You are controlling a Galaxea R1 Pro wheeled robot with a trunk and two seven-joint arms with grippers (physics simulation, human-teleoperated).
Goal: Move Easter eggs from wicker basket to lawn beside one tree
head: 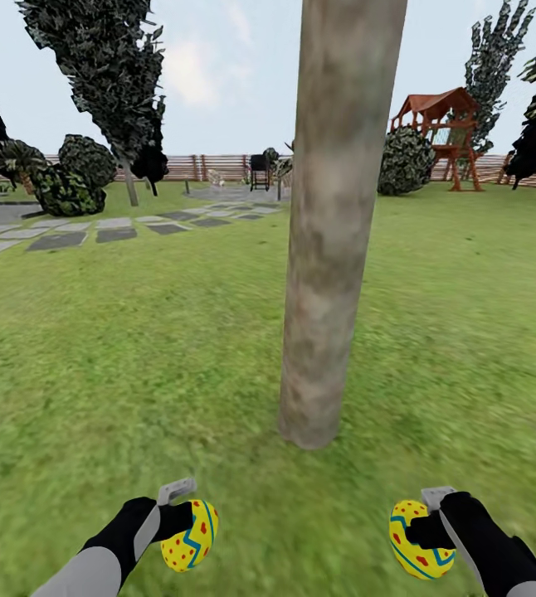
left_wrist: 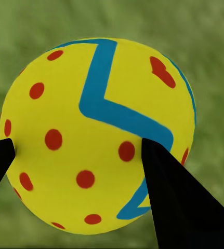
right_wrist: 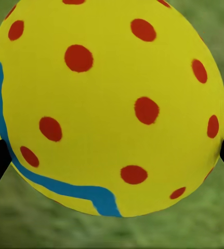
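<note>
Eggs sit one in each pincer: my left pincer grips one egg, my right pincer another, above the lawn near the tree. They look smooth, round, slippery; I squeeze the wide middle.

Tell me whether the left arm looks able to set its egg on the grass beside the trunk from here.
Probably yes. The left gripper holds its egg over bare grass, and nothing lies between it and the foot of the trunk just ahead.
</note>
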